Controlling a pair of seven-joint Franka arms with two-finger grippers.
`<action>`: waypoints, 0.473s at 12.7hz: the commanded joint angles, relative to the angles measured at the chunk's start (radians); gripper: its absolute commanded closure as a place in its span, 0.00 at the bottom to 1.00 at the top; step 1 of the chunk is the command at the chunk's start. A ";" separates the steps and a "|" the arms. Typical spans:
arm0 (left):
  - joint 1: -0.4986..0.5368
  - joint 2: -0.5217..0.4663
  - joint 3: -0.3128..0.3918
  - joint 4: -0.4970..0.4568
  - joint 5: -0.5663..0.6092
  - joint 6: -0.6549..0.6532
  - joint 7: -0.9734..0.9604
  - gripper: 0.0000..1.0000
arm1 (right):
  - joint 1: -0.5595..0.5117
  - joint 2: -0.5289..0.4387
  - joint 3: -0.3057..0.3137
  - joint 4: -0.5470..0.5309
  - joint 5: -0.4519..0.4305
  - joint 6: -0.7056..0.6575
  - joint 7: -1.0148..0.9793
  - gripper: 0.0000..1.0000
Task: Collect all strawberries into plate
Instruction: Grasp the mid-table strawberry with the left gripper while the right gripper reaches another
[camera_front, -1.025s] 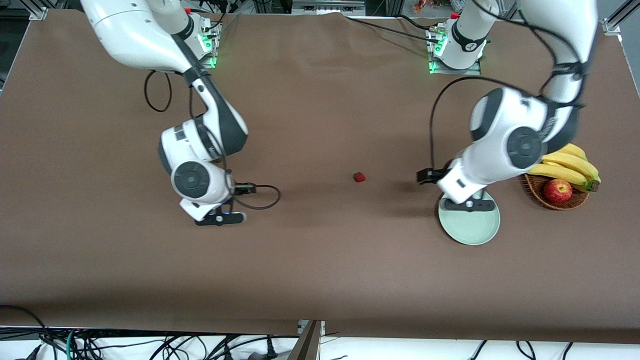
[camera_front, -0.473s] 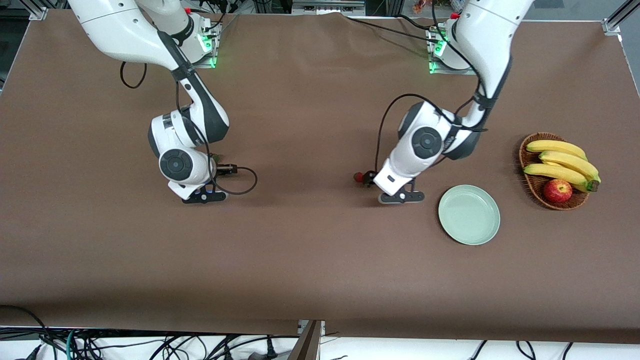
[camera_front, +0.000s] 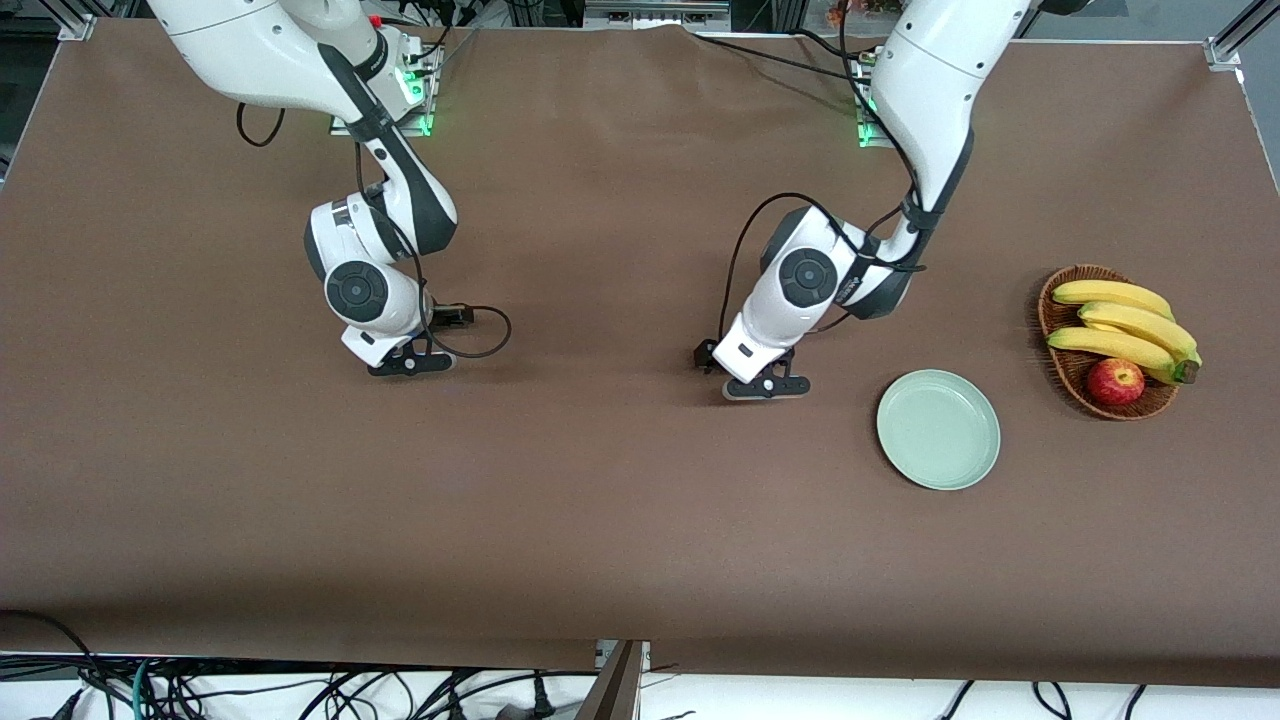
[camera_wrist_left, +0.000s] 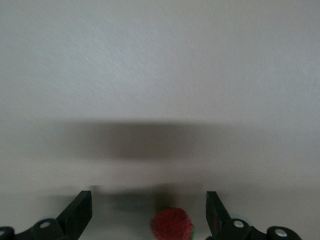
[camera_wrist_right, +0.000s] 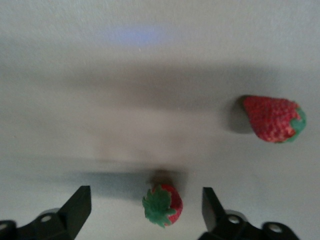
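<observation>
left gripper (camera_front: 765, 385): swung off round mint-green plate (camera_front: 938, 429), now low over small red strawberry (camera_wrist_left: 172, 225), fingers apart.
right gripper (camera_front: 405, 362): fingers apart, straddling second strawberry (camera_wrist_right: 163, 204); third strawberry (camera_wrist_right: 273, 118) beside.
plate: empty; collecting not begun.

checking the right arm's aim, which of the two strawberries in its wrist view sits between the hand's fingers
The strawberry with its green cap facing the camera lies between the open right hand's fingers; the other strawberry lies off to one side.
</observation>
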 joint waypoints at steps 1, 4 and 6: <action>-0.045 -0.002 0.019 -0.002 0.004 0.011 -0.048 0.00 | 0.003 -0.050 -0.008 -0.050 -0.009 0.017 -0.002 0.50; -0.063 -0.022 0.019 -0.033 0.013 0.007 -0.049 0.56 | 0.002 -0.050 -0.019 -0.052 -0.010 0.019 -0.007 0.79; -0.056 -0.023 0.020 -0.039 0.073 0.007 -0.048 0.83 | 0.002 -0.045 -0.022 -0.053 -0.010 0.031 -0.007 0.79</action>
